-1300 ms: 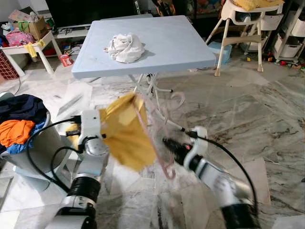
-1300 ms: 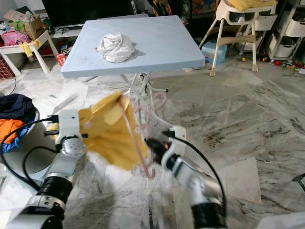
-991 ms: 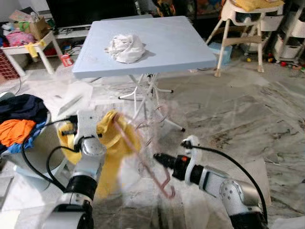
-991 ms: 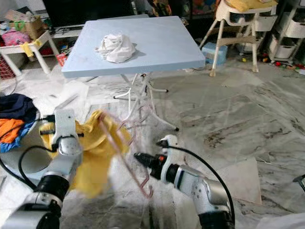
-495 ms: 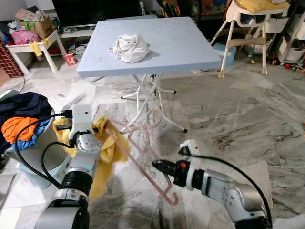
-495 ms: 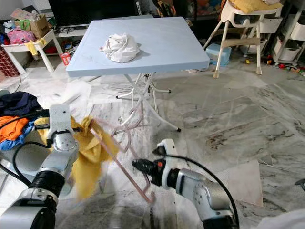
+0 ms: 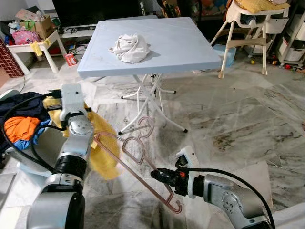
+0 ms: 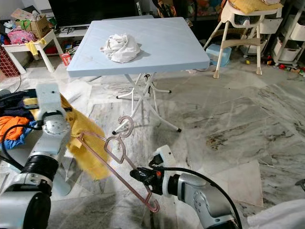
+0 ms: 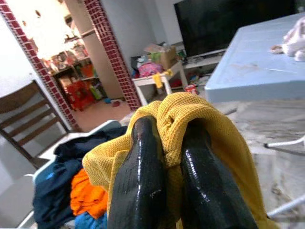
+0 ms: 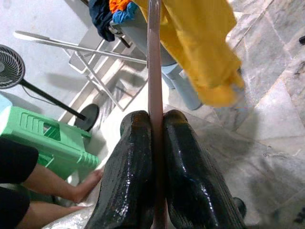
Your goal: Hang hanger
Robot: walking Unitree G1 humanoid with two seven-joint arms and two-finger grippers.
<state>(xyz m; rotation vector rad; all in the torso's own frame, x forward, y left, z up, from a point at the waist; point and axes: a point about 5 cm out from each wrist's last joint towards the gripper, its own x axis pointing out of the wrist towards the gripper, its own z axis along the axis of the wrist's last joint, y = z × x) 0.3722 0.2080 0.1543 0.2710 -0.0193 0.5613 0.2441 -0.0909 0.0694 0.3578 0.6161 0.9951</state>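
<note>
Right wrist view: right gripper (image 10: 156, 125) clenched on pink hanger (image 7: 127, 157), left gripper (image 9: 167, 143) pinching yellow garment (image 8: 86, 143) (dressing step, apparently); next, thread hanger into garment.

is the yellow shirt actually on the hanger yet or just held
Just held. The yellow shirt hangs bunched from the left gripper; the right gripper pinches the pink hanger, whose bars look bare.

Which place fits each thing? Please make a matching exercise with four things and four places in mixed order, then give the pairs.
Things:
1. white cloth
2. yellow garment
3. pink hanger
4. orange clothing

Places:
A. in the basket on the robot's left
B. on the blue table
C. in the right claw
D. in the left claw

Pairs: 1-B, 2-D, 3-C, 4-A
</note>
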